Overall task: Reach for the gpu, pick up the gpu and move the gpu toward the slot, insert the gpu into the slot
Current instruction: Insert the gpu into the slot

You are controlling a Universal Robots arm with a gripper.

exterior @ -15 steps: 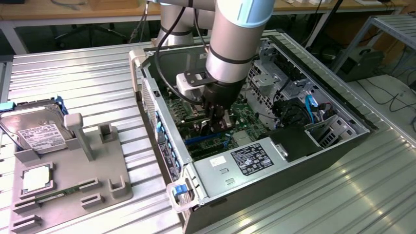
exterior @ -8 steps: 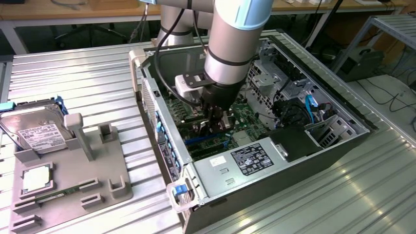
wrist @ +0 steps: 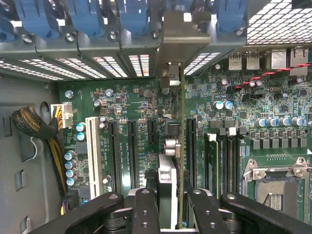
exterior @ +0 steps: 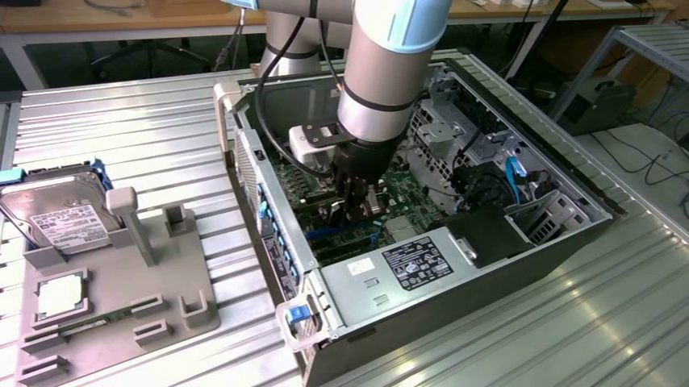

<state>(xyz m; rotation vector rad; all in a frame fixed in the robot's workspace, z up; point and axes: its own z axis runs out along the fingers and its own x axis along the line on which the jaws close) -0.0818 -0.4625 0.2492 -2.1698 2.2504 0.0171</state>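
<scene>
Wrist view: tool (wrist: 168, 204) clamps gpu (wrist: 181, 146) (edge-on) w/ arm vertical.

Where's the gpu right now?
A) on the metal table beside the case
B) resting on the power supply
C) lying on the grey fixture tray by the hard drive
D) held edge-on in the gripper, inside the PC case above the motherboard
D: in the wrist view the gripper is shut on the gpu, edge-on over the motherboard slots.
</scene>
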